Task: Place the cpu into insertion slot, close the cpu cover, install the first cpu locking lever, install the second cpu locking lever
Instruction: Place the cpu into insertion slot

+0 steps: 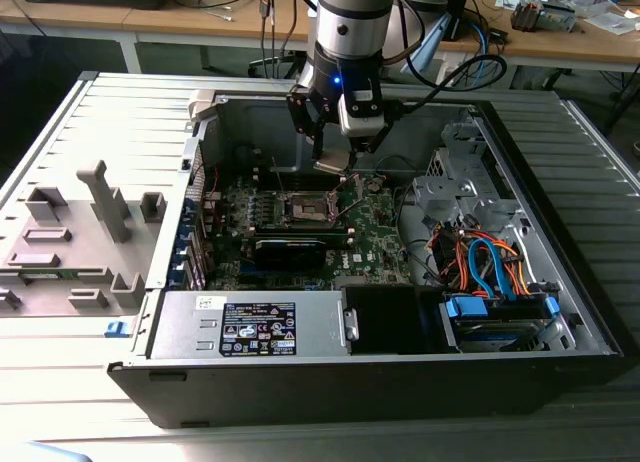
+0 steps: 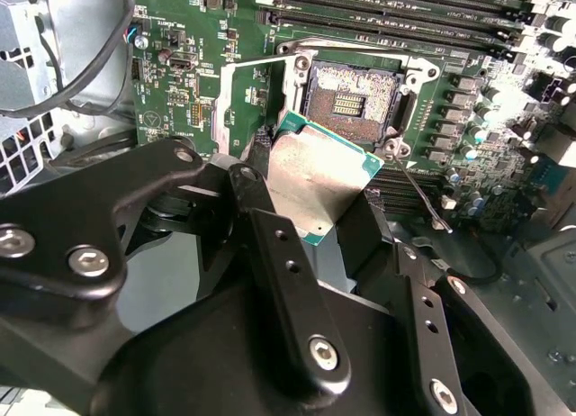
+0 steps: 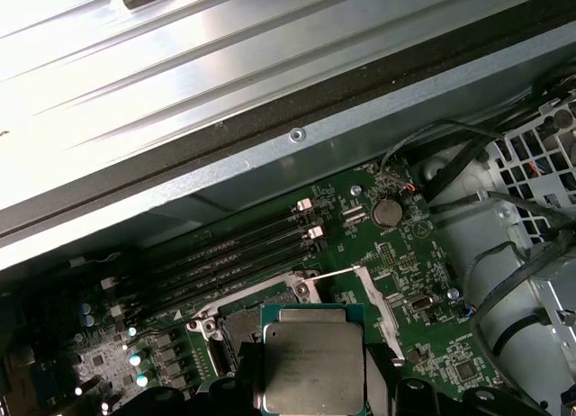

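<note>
The end effector (image 2: 315, 204) is closed on the cpu (image 2: 317, 175), gripping it by two opposite edges. It holds the chip above the green board (image 2: 180, 83), just beside the insertion slot (image 2: 353, 94) and not yet in it. The cpu cover (image 2: 227, 105) stands swung open, leaving the slot bare. Placing it well likely means levelling the chip, squaring its corners with the slot's rim and lowering gently, because the contacts look delicate.

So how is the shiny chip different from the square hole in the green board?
The cpu has a plain silver top; the insertion slot has a dark centre with a metal rim. The cpu is held in the hand, above the board; the insertion slot sits flat in it, empty. Both are square.
</note>
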`<move>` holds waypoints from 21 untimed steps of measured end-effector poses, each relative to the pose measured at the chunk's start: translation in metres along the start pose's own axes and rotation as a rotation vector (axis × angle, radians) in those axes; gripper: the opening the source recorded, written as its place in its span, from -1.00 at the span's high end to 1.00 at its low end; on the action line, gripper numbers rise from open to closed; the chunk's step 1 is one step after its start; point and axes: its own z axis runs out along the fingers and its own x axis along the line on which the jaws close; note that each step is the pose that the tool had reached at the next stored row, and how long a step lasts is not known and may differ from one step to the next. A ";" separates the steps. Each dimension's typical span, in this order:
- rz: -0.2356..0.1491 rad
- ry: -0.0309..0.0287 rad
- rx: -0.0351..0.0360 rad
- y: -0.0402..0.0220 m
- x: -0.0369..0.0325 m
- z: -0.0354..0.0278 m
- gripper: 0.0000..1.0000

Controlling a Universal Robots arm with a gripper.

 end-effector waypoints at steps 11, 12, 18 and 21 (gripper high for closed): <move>0.011 -0.0008 -0.0002 0.0000 0.0000 0.0003 -0.08; 0.013 -0.0009 -0.0002 0.0000 0.0000 0.0004 -0.08; 0.017 -0.0012 -0.0004 0.0000 0.0000 0.0006 -0.08; 0.019 -0.0014 -0.0003 -0.0001 0.0000 0.0007 -0.08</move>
